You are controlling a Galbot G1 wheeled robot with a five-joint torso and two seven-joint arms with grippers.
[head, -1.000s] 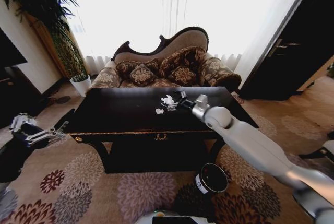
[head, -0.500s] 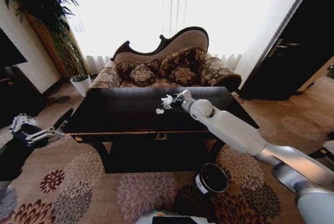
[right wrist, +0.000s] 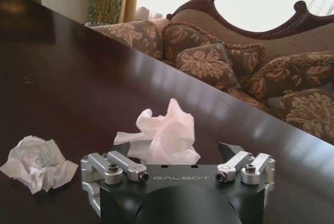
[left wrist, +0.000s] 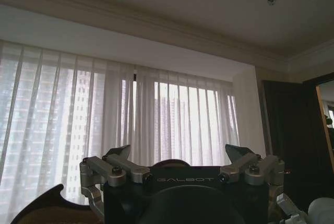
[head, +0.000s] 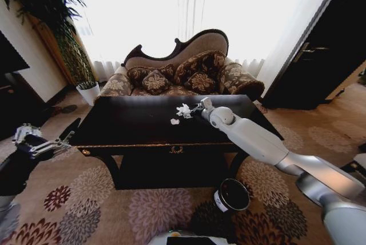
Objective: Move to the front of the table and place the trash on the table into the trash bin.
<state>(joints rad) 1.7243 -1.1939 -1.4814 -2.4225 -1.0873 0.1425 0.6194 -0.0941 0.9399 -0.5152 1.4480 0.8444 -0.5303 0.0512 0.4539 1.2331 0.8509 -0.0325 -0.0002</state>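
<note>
Head view: right tool [head: 197,108] reaches over the table [head: 131,125], jaws spread around 1 white paper ball [right wrist: 164,132]; another ball [right wrist: 35,161] lies beside. Left tool [head: 43,147] hangs open, well apart.

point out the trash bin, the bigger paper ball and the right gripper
trash bin [head: 231,194], head view, on its dark rim.
bigger paper ball [right wrist: 166,136], right wrist view, middle of the crumpled tissue.
right gripper [right wrist: 178,157], right wrist view, midway between its fingertips.

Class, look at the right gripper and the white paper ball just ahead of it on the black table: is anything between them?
Nothing visible: the right gripper, jaws open, faces the paper ball directly across bare table.
</note>
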